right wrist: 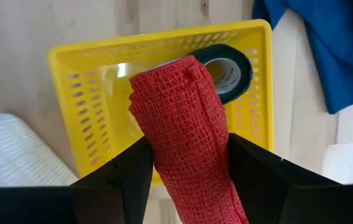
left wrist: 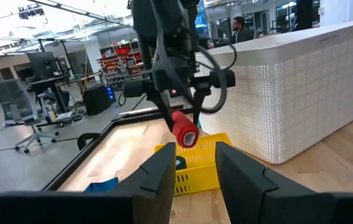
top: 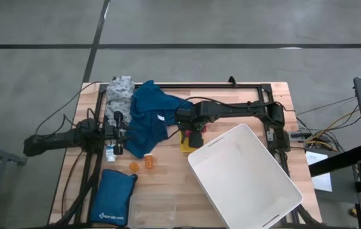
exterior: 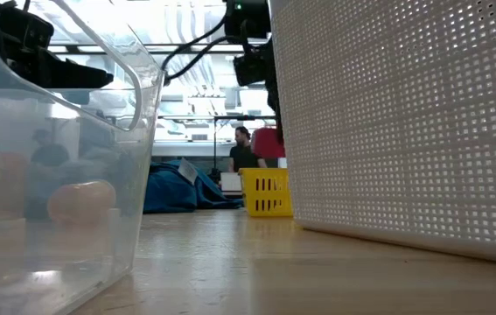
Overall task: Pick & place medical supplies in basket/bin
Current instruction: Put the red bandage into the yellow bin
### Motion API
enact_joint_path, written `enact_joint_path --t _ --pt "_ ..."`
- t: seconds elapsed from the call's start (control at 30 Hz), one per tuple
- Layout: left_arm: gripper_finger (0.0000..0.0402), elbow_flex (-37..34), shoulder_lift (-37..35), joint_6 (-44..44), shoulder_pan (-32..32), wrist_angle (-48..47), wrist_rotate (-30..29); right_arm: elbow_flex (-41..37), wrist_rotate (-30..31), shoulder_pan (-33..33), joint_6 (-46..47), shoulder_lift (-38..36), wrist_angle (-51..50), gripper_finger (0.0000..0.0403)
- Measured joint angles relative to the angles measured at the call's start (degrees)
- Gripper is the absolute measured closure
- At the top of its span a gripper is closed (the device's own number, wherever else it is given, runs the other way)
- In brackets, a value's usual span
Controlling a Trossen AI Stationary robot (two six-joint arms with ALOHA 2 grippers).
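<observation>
My right gripper [top: 193, 132] is shut on a red-pink bandage roll [right wrist: 185, 124] and hangs over a small yellow basket [top: 186, 144]. A dark roll [right wrist: 227, 67] lies inside that basket. My left gripper [top: 118, 129] is open near the table's left side, beside the blue cloth garment [top: 149, 117], which lies crumpled on the table. The grey dotted cloth [top: 121, 92] sits at the far left. Two orange pill bottles [top: 142, 165] and a small white bottle [top: 111, 152] lie on the wood. My right gripper pinches the bandage roll by its two long sides [right wrist: 157, 143], between both fingers. The fingers come from above, pointing down, and lie along the roll. The roll is lifted clear and hangs tilted, its free end [left wrist: 188, 137] just above the yellow basket [left wrist: 195, 168].
A large white perforated bin [top: 244, 178] fills the near right of the table, close beside the yellow basket. A blue padded pouch [top: 113, 198] and a clear plastic container [top: 151, 210] sit at the near left. A person [exterior: 243, 150] stands in the room beyond.
</observation>
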Motion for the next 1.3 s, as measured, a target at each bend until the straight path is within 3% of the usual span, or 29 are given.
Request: enact_joint_path --t 0.63,1.3 --pt "0.0284 -0.01 0.0 -0.01 0.0 0.0 0.0 -9.31 -4.09 0.41 2.77 0.07 11.32 0.0211" --pt "0.0284 -0.01 -0.01 -0.01 -0.01 0.0 0.01 -9.76 -4.45 0.4 8.89 0.07 13.33 0.0197"
